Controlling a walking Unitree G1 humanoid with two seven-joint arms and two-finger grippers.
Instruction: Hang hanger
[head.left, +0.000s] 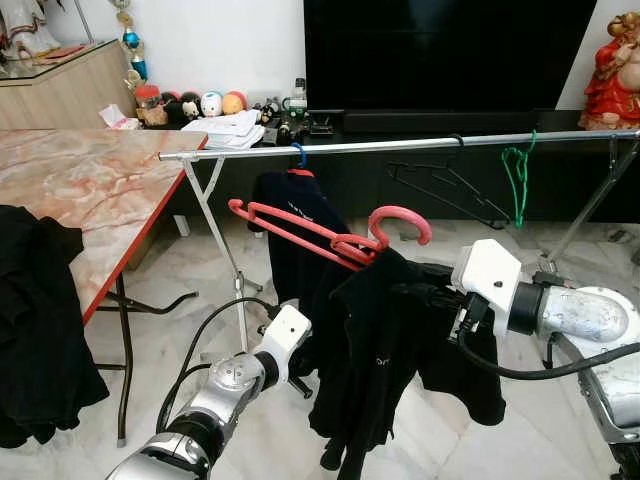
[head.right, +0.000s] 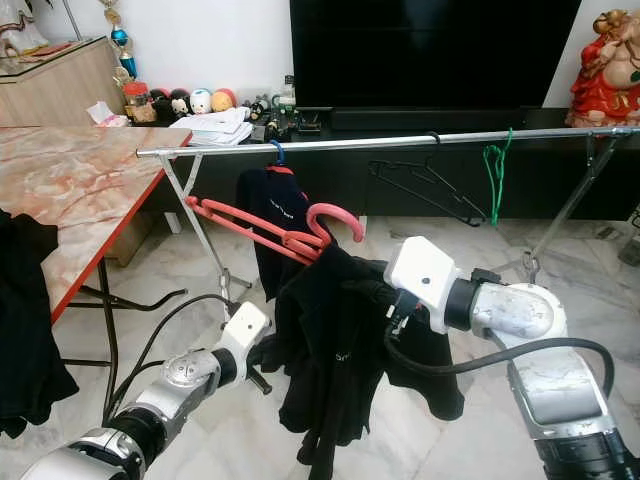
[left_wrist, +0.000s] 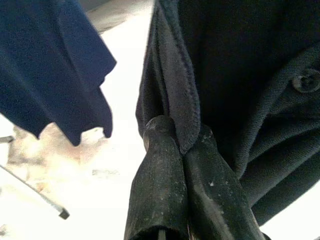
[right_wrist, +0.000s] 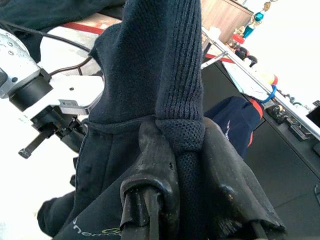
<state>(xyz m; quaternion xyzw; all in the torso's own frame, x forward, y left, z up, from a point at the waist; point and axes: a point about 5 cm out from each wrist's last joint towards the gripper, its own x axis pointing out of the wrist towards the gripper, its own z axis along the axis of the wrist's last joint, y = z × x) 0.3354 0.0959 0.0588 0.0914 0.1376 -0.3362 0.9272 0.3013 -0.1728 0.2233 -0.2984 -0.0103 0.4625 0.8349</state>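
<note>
Right gripper, fingers closed on the ribbed collar of a dark garment bearing a red hanger. Left gripper, fingers pinched on the garment's edge, below the metal rail.

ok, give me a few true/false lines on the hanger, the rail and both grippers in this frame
1. The red hanger is hooked on the rail. False: its hook sits below the rail, not on it.
2. The right gripper is shut on the black garment. True.
3. The left gripper is open and free of any cloth. False: its fingers pinch an edge of the black garment.
4. A dark blue garment already hangs from the rail on a blue hook. True.
5. A green hanger hangs on the rail toward the robot's right. True.
6. The table stands on the robot's right. False: it is on the left.
</note>
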